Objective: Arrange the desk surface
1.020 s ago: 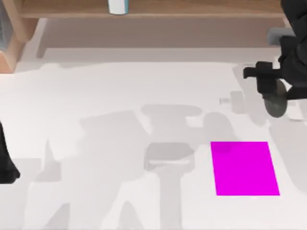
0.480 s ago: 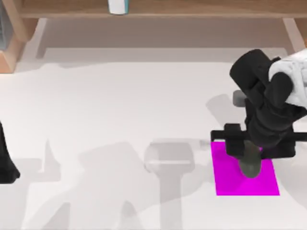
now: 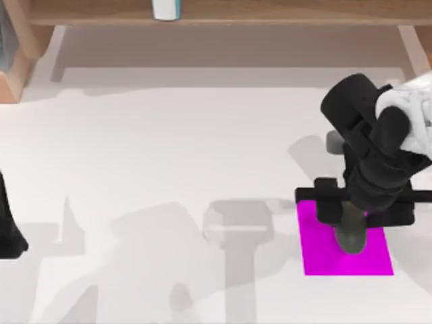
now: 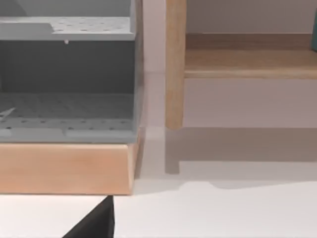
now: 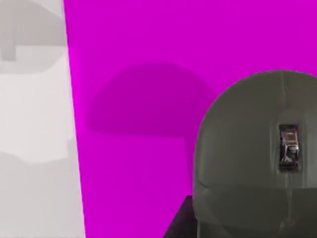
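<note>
The white desk surface [image 3: 169, 148] spreads across the top view. At its front right lies a magenta pad [image 3: 374, 260]. My right gripper [image 3: 352, 228] hangs over the pad's middle, shut on a grey mouse [image 3: 351, 235]. In the right wrist view the mouse [image 5: 247, 153] floats a little above the pad [image 5: 138, 59] and casts a round shadow on it. A dark finger [image 5: 179, 224] shows at the mouse's side. My left arm [image 3: 8, 229] is parked at the desk's left edge.
A tan wooden shelf [image 3: 270, 15] runs along the back, with a white and blue container [image 3: 165, 8] on it. In the left wrist view a grey perforated rack [image 4: 64, 74] sits on a wooden base [image 4: 64, 166] beside a shelf post [image 4: 174, 64].
My right arm has carried the mouse from the back right of the desk forward to above the magenta pad, and has barely shifted in the last half second. The left arm is still.
</note>
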Motion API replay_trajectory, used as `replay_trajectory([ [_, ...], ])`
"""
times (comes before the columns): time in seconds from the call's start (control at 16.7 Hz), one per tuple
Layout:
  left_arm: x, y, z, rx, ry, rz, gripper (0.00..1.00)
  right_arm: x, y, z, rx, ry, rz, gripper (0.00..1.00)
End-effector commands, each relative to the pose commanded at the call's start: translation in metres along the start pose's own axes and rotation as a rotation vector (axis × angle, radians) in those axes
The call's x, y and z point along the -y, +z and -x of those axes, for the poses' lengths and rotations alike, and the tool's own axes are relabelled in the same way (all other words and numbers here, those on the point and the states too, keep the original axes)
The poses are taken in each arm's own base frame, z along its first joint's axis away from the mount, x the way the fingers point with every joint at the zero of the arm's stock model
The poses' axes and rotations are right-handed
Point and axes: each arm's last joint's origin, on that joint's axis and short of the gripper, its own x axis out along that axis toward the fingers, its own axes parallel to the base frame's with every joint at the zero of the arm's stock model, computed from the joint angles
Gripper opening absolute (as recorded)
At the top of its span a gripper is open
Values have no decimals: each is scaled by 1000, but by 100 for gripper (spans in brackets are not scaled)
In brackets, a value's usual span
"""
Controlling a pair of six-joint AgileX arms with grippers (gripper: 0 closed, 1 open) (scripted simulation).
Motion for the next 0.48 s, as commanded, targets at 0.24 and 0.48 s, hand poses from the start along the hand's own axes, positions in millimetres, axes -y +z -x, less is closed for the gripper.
replay_trajectory([
  [0.24,0,0,0,0,0,0,100,-1,2,6,22,13,-1,0],
  [0.48,0,0,0,0,0,0,100,-3,5,13,54,31,-2,0],
])
